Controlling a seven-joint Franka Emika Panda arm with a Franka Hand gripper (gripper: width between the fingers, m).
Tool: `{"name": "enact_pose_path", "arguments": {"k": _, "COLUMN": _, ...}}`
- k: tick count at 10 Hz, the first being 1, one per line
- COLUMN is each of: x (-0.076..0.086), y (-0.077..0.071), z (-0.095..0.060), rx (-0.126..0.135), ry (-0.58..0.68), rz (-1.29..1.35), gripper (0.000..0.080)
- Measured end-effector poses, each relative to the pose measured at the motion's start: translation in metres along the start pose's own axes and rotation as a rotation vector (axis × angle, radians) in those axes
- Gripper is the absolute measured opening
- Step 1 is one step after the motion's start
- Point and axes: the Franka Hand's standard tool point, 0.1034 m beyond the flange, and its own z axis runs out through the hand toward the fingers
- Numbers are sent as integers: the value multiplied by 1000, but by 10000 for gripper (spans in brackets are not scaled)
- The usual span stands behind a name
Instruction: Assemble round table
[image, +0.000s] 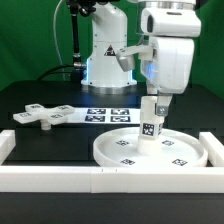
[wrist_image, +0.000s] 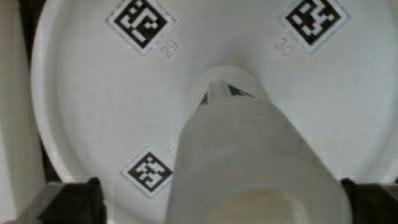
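While we look across the black table (image: 40, 95) from the exterior view, we count one large rimmed round disc (image: 120, 152), one short cylindrical leg (image: 152, 122) and one flat cross-shaped base (image: 44, 115), plus one marker board (image: 108, 115) and white border rails (image: 60, 179) along the near edge and both sides. We see the disc lying flat just behind the front rail, toward the exterior view's right, with the leg standing upright on its middle. We see the base lying flat, well apart from the disc, toward the exterior view's left, and the marker board between them, further back. We find the single gripper (image: 158, 100) directly above the leg, its fingers down around the leg's top; the jaws stand wide and we cannot tell whether they touch it. We count four square tags on the disc's face from outside, while the wrist view shows only three, seen close. That wrist view gives us the leg (wrist_image: 249, 150) from above, rising toward the lens over the disc (wrist_image: 107, 100), with dark fingertips (wrist_image: 71, 200) at either side and apart from it; base and board are out of its sight, but a rail shows at its left edge.
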Motion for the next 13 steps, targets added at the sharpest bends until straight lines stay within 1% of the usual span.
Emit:
{"name": "enact_pose_path", "arguments": {"k": 3, "x": -1, "y": 0, "z": 0, "rx": 0, "ry": -12, "rz": -181, "gripper": 649}}
{"name": "enact_pose_path", "arguments": {"k": 5, "x": -4, "y": -1, "z": 1, "rx": 1, "ry": -12, "rz": -186, "gripper": 649}}
{"name": "enact_pose_path", "arguments": {"k": 7, "x": -4, "y": -1, "z": 1, "rx": 3, "ry": -12, "rz": -185, "gripper": 406}}
{"name": "enact_pose_path", "arguments": {"k": 10, "x": -5, "y": -1, "z": 2, "rx": 3, "ry": -12, "rz": -155, "gripper": 406}}
{"name": "enact_pose_path", "arguments": {"k": 13, "x": -3, "y": -4, "z": 2, "rx": 5, "ry": -9, "rz": 207, "gripper": 406}}
